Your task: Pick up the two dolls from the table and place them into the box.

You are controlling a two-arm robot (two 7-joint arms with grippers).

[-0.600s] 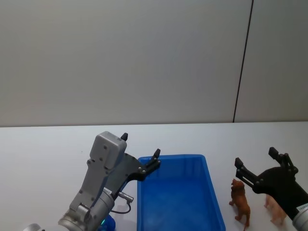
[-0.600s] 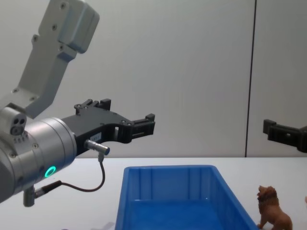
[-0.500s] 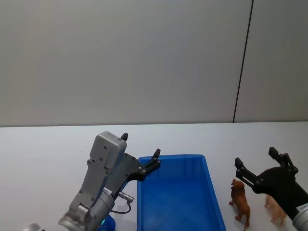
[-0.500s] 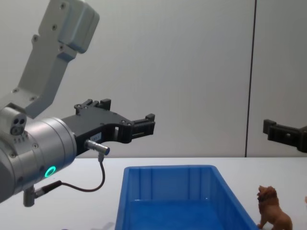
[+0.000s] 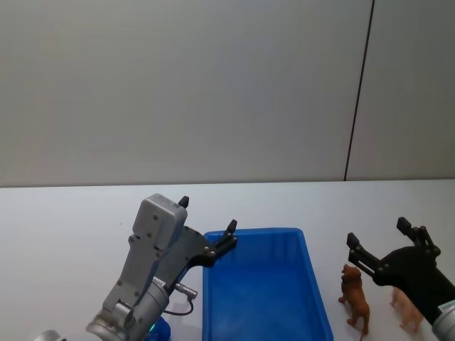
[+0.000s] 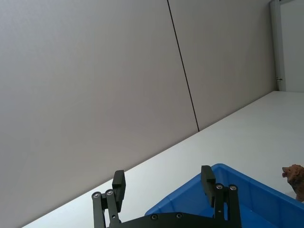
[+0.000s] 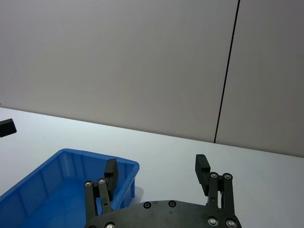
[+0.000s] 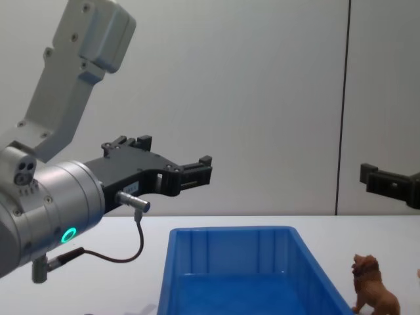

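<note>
A: Head view first. Where are the 2 dolls?

B: Both are on the plain white tabletop [image 5: 71, 227], to the right of the bright blue rectangular plastic bin [image 5: 254, 231]. The brown maned toy lion [image 5: 355, 298] stands upright just beside the bin's right wall. The smaller pale pinkish-tan toy figure [image 5: 407, 310] is farther right of the bin, partly hidden behind the right gripper [image 5: 377, 231].

A: What is that gripper doing?

B: It hangs above the 2 figures, right of the bin. Its fingers are spread wide and hold nothing. The left gripper [image 5: 207, 214] is raised over the bin's far left corner, also spread and empty.

A: Left wrist view?

B: Its 2 black fingers have a wide gap between them. The bin lies beyond them, and the lion's head shows past the bin's rim.

A: Right wrist view?

B: The fingers are apart again, with a corner of the bin behind 1 of them.

A: Chest view?

B: The left gripper is well above the bin's left end, and the lion stands just right of the bin. One tip of the right gripper shows higher up, right of the bin.
</note>
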